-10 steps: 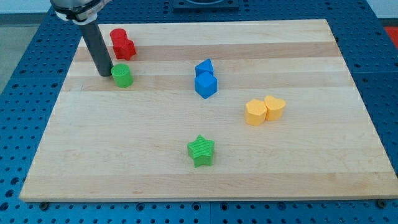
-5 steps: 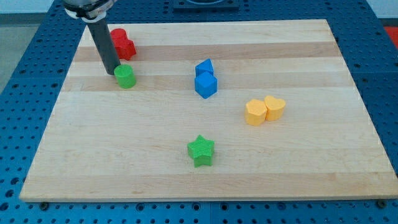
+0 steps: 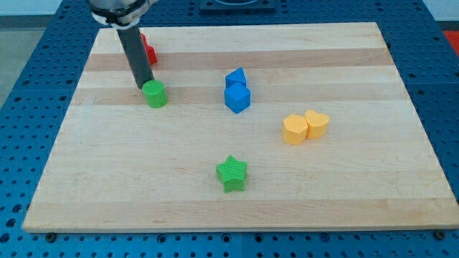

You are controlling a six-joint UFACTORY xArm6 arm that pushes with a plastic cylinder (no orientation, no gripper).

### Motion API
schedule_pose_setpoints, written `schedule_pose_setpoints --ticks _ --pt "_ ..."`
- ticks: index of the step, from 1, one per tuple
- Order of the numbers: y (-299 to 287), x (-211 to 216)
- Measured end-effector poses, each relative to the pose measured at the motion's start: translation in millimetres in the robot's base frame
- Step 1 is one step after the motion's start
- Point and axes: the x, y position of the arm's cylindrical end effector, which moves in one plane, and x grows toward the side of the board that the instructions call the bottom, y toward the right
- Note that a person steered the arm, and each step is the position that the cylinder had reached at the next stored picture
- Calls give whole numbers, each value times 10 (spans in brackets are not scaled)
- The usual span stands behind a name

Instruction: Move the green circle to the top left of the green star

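The green circle (image 3: 155,94) stands on the wooden board (image 3: 179,165) at the upper left. My tip (image 3: 144,87) touches its upper-left side, and the dark rod rises toward the view's top. The green star (image 3: 232,173) lies near the view's bottom centre, far below and to the right of the circle.
Two red blocks (image 3: 148,51) sit at the upper left, partly hidden behind the rod. Two blue blocks (image 3: 236,91) stand together right of the circle. Two yellow blocks (image 3: 305,126) sit side by side at the right.
My tip has moved right and slightly down, pushing the green circle the same way. The rod now covers more of the red blocks. The other blocks have not moved.
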Motion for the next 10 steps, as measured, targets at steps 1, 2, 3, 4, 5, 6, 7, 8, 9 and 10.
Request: schedule_pose_setpoints --ticks 1,2,3,4,5,6,7,8,9,10 --pt "31 104" --pt "97 245" --pt "176 367" --pt "266 442" --pt "349 525" --pt "365 646" --pt "365 795" --pt "365 942" --pt "392 1092" --pt "486 1229"
